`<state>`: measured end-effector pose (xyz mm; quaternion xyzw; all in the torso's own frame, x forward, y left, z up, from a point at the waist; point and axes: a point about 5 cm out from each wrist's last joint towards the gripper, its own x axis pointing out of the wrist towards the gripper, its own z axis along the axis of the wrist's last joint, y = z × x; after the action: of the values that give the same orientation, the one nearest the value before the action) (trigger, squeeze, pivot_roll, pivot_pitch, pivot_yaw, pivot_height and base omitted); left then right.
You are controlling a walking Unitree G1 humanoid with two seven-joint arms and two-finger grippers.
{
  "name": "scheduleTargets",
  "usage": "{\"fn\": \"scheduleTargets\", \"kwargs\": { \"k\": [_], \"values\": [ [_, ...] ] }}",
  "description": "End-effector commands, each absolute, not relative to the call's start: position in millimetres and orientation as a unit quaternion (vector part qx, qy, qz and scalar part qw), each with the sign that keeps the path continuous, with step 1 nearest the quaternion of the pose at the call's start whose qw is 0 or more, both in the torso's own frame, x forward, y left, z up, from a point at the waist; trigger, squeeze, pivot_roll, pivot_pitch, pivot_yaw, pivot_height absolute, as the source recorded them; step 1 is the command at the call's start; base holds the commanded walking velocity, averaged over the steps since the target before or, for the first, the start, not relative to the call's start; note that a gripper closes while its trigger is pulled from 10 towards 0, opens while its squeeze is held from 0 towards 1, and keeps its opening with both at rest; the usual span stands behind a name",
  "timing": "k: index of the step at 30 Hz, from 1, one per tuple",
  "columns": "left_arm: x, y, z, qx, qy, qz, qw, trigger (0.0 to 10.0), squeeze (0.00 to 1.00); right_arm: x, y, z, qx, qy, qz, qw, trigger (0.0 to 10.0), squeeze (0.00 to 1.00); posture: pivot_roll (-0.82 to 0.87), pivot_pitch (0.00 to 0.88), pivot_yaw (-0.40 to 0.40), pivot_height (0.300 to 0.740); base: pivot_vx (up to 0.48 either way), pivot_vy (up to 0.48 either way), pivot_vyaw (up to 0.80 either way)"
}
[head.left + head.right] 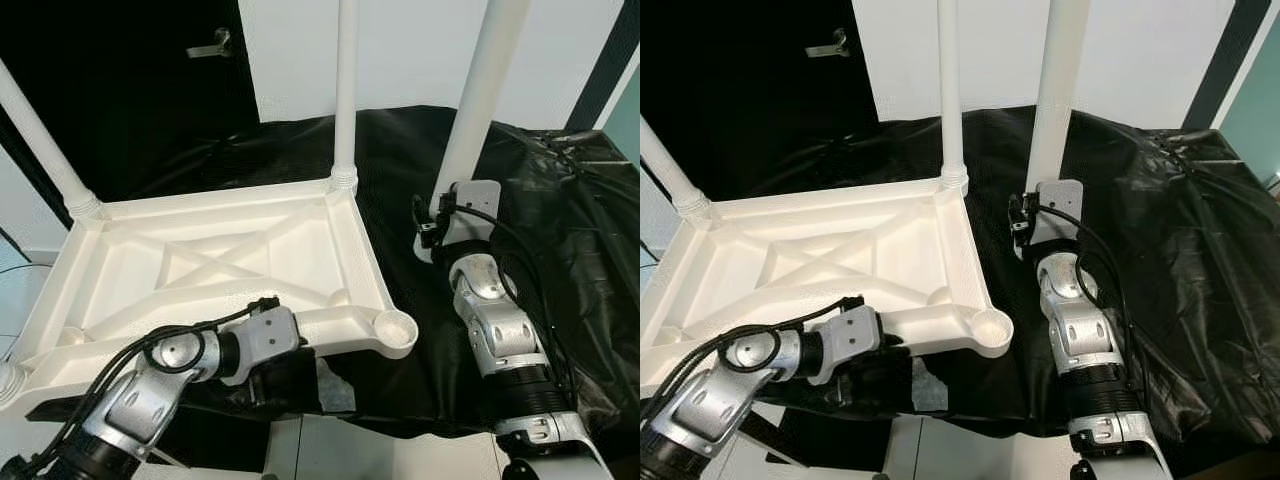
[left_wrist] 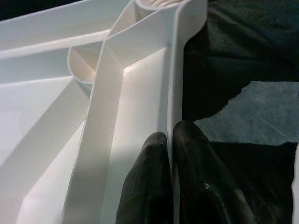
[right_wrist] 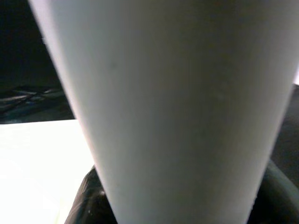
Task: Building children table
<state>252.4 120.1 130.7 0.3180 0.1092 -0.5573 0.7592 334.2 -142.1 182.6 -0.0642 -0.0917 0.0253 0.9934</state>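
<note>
White plastic table top (image 1: 215, 262) lay upside down on black sheeting (image 1: 560, 250), ribbed underside up, X-bracing visible. Two fitted legs (image 1: 346, 95) pointed straight up at the far corners; near-right socket (image 1: 395, 327) stood empty. Left gripper (image 2: 169, 154) pinched the near rim, fingers (image 2: 196, 158) pressed either side of it. Right gripper (image 1: 440, 222) held a loose leg (image 1: 478, 100) upright, right of the top; finger closure could not be determined.

Open corner socket (image 1: 396, 326) beside upright legs (image 1: 345, 95)
</note>
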Motion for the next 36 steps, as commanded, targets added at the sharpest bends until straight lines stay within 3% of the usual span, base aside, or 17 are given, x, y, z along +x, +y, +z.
{"fn": "scheduleTargets", "kwargs": {
  "k": [1, 6, 7, 18, 36],
  "values": [
    [255.4, 121.4, 128.3, 0.319, 0.117, -0.543, 0.768, 0.0, 0.00, 332.0, -137.8, 185.3, -0.063, -0.103, 0.036, 0.992, 10.0, 0.00, 0.06, 0.000, 0.051, 0.740, 0.000, 0.000, 0.00],
    [255.5, 119.2, 127.8, 0.320, 0.115, -0.547, 0.765, 0.0, 0.00, 331.6, -137.2, 185.1, -0.064, -0.103, 0.037, 0.992, 10.0, 0.00, 0.05, 0.000, 0.051, 0.740, 0.000, 0.000, 0.00],
    [262.1, 112.3, 125.8, 0.330, 0.116, -0.535, 0.769, 10.0, 0.00, 326.4, -131.2, 183.5, -0.056, -0.101, 0.052, 0.992, 10.0, 0.00, 0.03, 0.000, 0.063, 0.740, 0.000, 0.000, 0.00],
    [292.4, 86.5, 127.1, 0.325, 0.115, -0.454, 0.822, 10.0, 0.00, 304.2, -102.3, 178.7, -0.006, -0.090, 0.103, 0.991, 10.0, 0.00, 0.01, 0.000, 0.069, 0.740, 0.000, 0.000, 0.00],
    [302.9, 96.5, 129.4, 0.338, 0.119, -0.434, 0.826, 10.0, 0.00, 275.0, -126.9, 163.3, 0.044, -0.035, 0.029, 0.998, 10.0, 0.00, -0.01, 0.000, 0.082, 0.740, 0.000, 0.000, 0.00]
  ]
}}
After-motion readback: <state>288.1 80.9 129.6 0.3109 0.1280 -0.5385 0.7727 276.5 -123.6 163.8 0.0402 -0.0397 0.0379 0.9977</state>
